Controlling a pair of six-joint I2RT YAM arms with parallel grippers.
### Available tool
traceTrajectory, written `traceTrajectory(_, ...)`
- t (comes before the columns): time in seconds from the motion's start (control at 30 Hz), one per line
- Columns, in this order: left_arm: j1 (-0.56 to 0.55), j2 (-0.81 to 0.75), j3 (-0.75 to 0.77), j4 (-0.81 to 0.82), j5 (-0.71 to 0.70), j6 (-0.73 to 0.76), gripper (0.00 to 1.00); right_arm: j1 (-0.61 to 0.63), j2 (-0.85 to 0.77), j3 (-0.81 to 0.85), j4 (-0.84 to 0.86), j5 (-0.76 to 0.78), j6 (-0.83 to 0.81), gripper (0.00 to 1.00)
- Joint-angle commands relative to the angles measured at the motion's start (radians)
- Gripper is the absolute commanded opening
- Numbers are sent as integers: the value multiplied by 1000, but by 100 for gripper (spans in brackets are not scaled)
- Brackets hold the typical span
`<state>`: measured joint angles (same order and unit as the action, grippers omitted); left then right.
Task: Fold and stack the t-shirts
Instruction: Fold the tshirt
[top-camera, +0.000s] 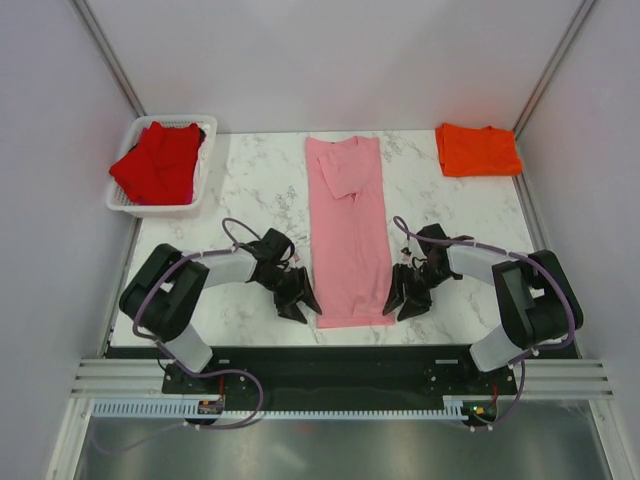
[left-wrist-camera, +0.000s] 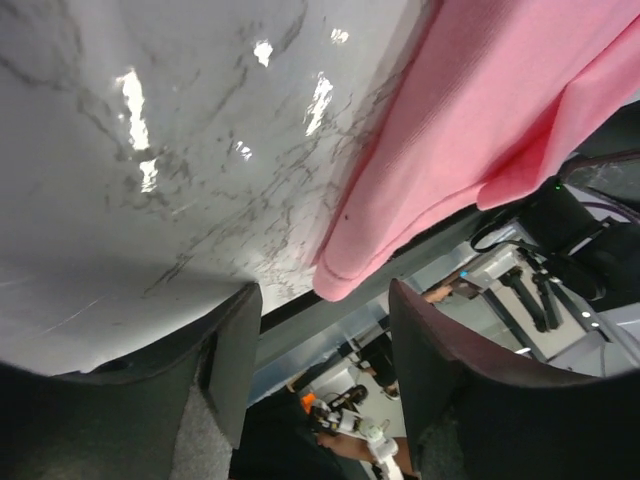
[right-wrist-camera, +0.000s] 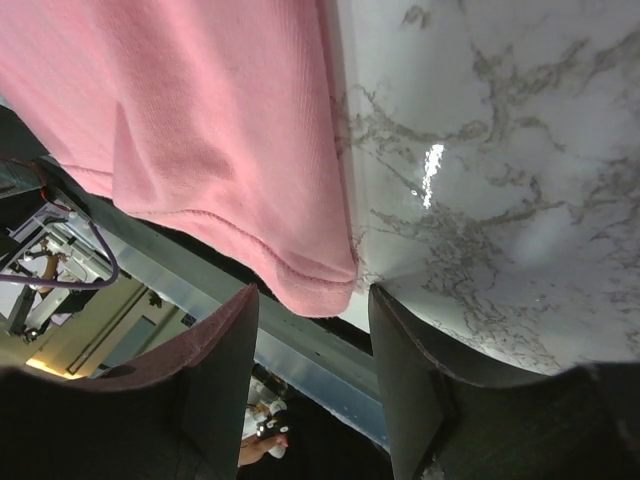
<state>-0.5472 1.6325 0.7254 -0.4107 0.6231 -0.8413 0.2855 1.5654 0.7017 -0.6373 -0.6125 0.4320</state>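
The light pink t-shirt (top-camera: 350, 230) lies flat down the middle of the table (top-camera: 250, 190), folded into a long narrow strip. Its collar end is toward the far edge and its hem is close to the near edge. The left end effector (top-camera: 298, 300) sits just beside the hem's left corner, and the right end effector (top-camera: 405, 298) sits just beside the right corner. Both are low over the marble, and in each wrist view the fingers stand apart with a corner of the hem between their tips, not yet closed on the cloth. The bright orange t-shirt (top-camera: 477, 150) rests folded at the far right corner, well apart from the pink one. The deep red t-shirt (top-camera: 157, 163) is heaped in the white mesh basket (top-camera: 150, 208) at the far left corner. Bare marble runs along both long sides of the pink strip, between it and the left and right edges. Grey panel walls stand close behind the far edge and along both sides.
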Motion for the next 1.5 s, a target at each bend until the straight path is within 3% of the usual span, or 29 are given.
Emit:
traceTrajectory(0.0,-8,44,5,84,-40,-47,56,12,21,4,39,69,14,57)
traceTrajectory(0.1,-10,52,2,82,-36,-47,48,15,28,8,42,72,17,57)
traceTrajectory(0.57,-43,89,12,59,-62,-28,48,27,79,27,83,97,45,52)
traceTrajectory(0.73,-71,82,5,30,-100,-12,38,27,84,10,103,99,57,46)
traceTrajectory(0.83,-71,79,-4,29,-102,-13,19,29,76,-11,116,93,63,29)
traceTrajectory(0.87,-71,75,-4,29,-108,-10,6,29,71,-16,117,91,63,5)
traceTrajectory(0.9,-71,72,-4,24,-114,-7,2,27,61,-18,114,97,68,0)
traceTrajectory(1.2,-40,3,25,-11,-155,48,2,27,-40,-16,85,54,48,0)
traceTrajectory(1.47,12,-71,176,-65,-194,126,2,24,-113,155,4,13,-45,0)
